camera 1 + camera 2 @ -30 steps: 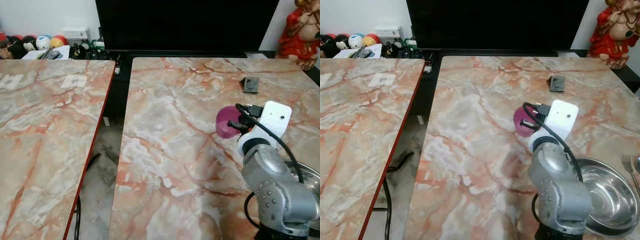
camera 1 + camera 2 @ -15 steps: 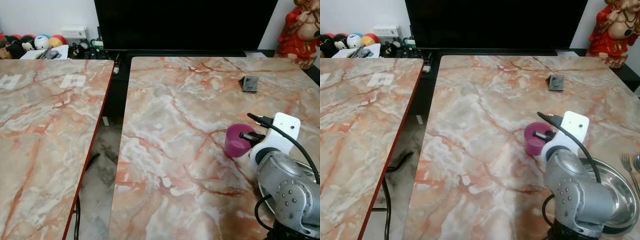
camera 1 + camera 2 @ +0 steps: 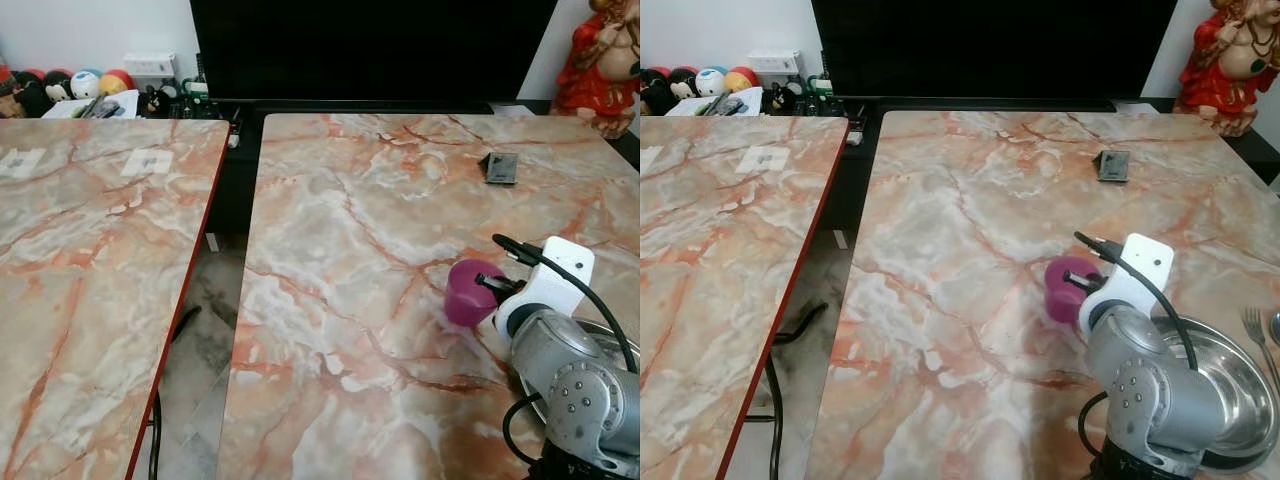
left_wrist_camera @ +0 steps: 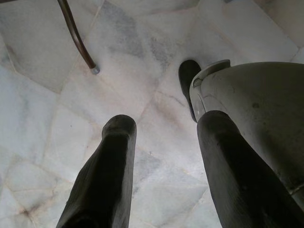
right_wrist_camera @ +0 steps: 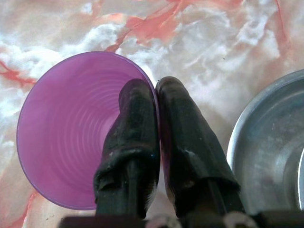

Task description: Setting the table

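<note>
Purple cup (image 3: pixel 468 290) stands on the marble table (image 3: pixel 360 250), on the robot's right side and about midway from front to back, with its mouth turned up. The right gripper (image 5: pixel 156 99) is clenched on the rim of this cup: in the right wrist view one black finger (image 5: pixel 137 123) is inside the cup and the other finger (image 5: pixel 183 128) is outside, and the thin purple wall is pinched between them. The silver right arm (image 3: pixel 565 385) reaches to the cup from the lower right corner of the head views, with a white camera block (image 3: pixel 560 265) and a black cable on the wrist. Just beside the cup, to the robot's right, lies a steel bowl (image 3: pixel 1230 375); the arm covers part of it. I cannot tell if the cup and the bowl touch each other. At the right edge of the right eye view a fork (image 3: pixel 1252 325) lies beside the bowl. Farther back on the same table there is a small dark flat object (image 3: pixel 500 167), well apart from the cup. A second marble table (image 3: pixel 90 260) stands to the left, with a gap of floor between the two tables. The left gripper (image 4: pixel 161 142) hangs over a pale stone floor (image 4: pixel 57 118) with its two fingers spread apart and nothing between them.
</note>
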Controlling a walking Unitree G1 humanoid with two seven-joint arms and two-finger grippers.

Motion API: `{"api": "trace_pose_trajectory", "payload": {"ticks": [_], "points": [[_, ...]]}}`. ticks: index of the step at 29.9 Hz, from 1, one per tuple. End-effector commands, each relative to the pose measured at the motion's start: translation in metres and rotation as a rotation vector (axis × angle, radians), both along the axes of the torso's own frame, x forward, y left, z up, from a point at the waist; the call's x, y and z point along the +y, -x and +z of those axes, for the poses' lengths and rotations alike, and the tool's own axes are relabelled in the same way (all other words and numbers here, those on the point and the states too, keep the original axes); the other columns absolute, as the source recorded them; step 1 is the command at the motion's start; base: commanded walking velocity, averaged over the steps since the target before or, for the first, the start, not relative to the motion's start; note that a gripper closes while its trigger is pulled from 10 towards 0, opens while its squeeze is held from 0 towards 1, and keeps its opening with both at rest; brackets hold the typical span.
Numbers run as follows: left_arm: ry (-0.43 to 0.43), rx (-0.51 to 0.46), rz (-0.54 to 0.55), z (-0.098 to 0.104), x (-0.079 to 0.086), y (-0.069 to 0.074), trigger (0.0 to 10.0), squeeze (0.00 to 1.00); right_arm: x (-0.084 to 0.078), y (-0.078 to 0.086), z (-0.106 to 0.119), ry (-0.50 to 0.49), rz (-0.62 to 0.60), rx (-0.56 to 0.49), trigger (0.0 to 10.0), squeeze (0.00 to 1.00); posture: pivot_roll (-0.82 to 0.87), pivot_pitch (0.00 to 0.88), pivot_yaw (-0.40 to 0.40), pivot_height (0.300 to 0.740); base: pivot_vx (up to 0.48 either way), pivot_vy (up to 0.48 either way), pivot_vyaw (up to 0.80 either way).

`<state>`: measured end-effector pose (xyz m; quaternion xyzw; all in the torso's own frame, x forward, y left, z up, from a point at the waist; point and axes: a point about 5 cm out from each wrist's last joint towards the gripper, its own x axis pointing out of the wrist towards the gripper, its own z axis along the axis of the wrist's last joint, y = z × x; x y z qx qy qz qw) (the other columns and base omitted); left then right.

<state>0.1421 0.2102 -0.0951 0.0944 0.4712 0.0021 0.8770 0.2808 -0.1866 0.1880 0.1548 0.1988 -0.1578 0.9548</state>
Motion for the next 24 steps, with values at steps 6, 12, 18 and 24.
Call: {"api": "trace_pose_trajectory", "payload": {"ticks": [6, 12, 18, 24], "points": [[0.038, 0.057, -0.025, -0.008, -0.012, 0.016, 10.0, 0.00, -0.004, 0.003, -0.007, -0.029, -0.046, 0.026, 10.0, 0.00, -0.09, 0.139, -0.054, 0.740, 0.000, 0.000, 0.00], [0.033, 0.058, -0.023, -0.007, -0.006, 0.018, 10.0, 0.00, -0.005, 0.003, -0.010, -0.042, -0.065, 0.031, 10.0, 0.00, -0.09, 0.140, -0.054, 0.740, 0.000, 0.000, 0.00], [0.030, 0.060, -0.018, -0.007, -0.003, 0.019, 10.0, 0.00, -0.005, 0.002, -0.010, -0.050, -0.077, 0.031, 10.0, 0.47, -0.08, 0.143, -0.055, 0.740, 0.000, 0.000, 0.00], [0.030, 0.063, -0.019, -0.007, -0.004, 0.020, 10.0, 0.00, -0.007, 0.002, -0.009, -0.050, -0.094, 0.026, 10.0, 0.49, -0.09, 0.144, -0.054, 0.740, 0.000, 0.000, 0.00]]}}
